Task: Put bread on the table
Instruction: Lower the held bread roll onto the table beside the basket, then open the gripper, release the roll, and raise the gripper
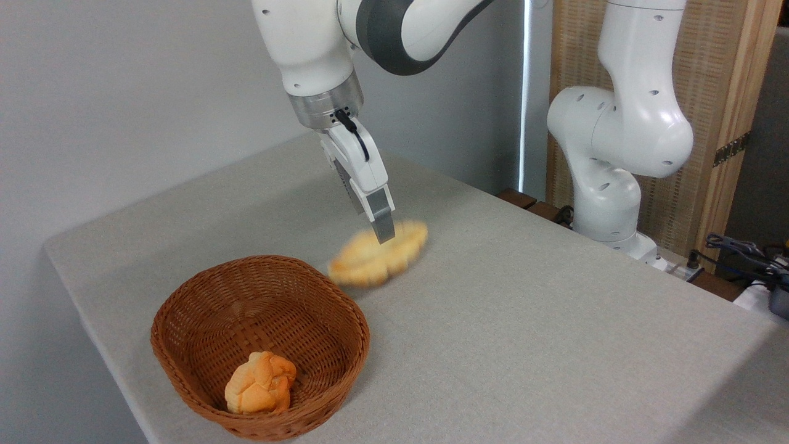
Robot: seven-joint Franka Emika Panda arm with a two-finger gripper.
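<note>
Wicker basket point(185, 320) holding bun point(261, 382), blurred bread point(377, 254) beside it, gripper point(383, 233) at bread

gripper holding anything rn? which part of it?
No: the gripper is opening at the upper edge of the long pale golden leaf-shaped bread, near its middle. The bread is motion-blurred.

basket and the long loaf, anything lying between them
Nothing: in the camera view only bare table shows between the basket rim and the blurred bread, out of the basket.
</note>
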